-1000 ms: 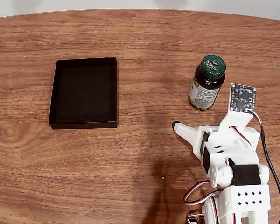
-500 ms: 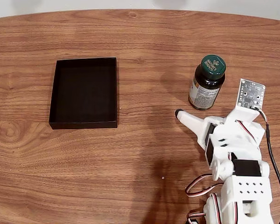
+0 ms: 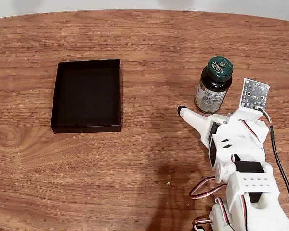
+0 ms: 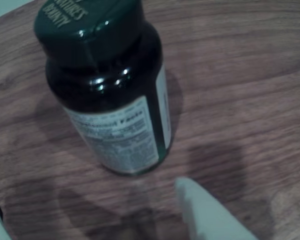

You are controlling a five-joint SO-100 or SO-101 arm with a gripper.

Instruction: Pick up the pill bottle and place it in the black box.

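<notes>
In the fixed view, the shallow matte black rectangular box (image 3: 86, 95) lies at the left of the wood-grain bench (image 3: 149, 43), nothing in it. Well to its right the small amber-brown pill bottle with a dark green cap (image 3: 213, 85) stands upright. Just below it, apart, sits the white claw (image 3: 202, 115), fingers spread open.

Dark amber pill bottle (image 3: 213, 91), green cap, white printed label. Matte black box (image 3: 86, 95). Brown wood-grain surface (image 3: 149, 43). White fingers (image 3: 192, 121), black-tipped.
</notes>
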